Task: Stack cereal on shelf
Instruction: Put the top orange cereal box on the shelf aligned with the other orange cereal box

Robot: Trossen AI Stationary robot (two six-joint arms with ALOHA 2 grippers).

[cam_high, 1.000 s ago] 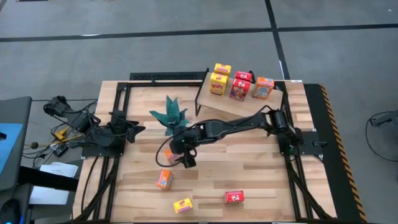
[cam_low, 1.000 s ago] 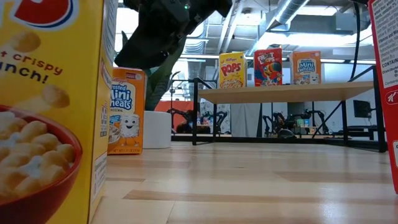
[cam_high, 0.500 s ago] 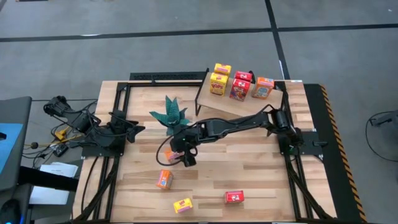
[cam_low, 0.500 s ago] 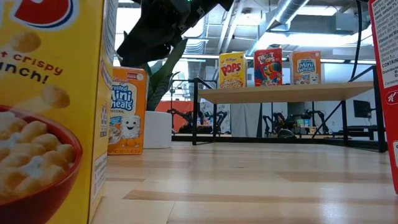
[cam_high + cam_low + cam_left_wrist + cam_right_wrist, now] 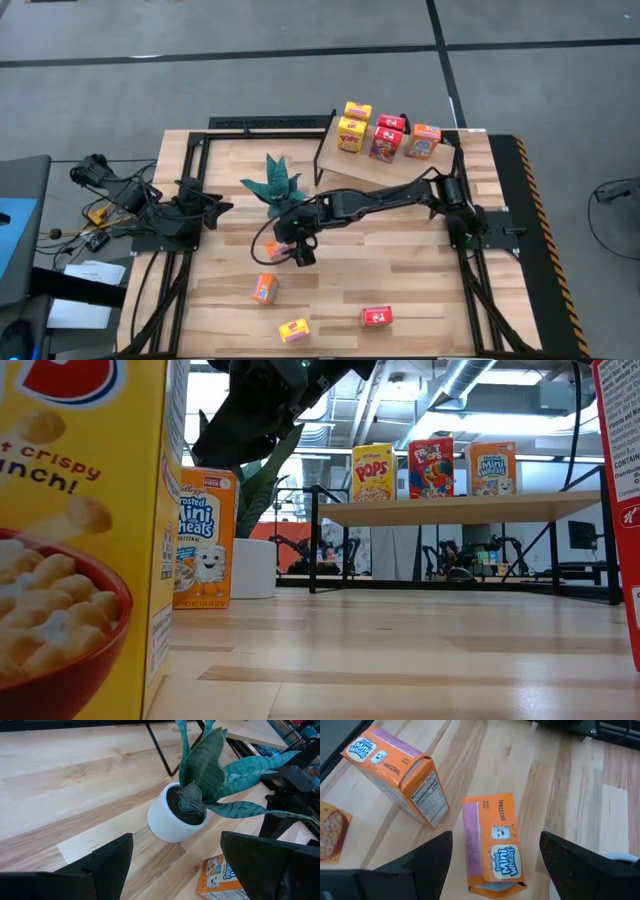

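Resting at the surface's (image 5: 400,275) left edge, the left gripper (image 5: 172,865) waits with its jaws spread open, facing the potted plant (image 5: 272,186). Just right of the plant, the right gripper (image 5: 297,252) hangs with jaws open and empty above an orange cereal box (image 5: 492,845) standing upright; a second orange box (image 5: 264,288) stands nearer the front edge. A yellow box (image 5: 294,330) and a red box (image 5: 376,317) lie farther along that edge. At the back right, the shelf (image 5: 400,170) carries five boxes.
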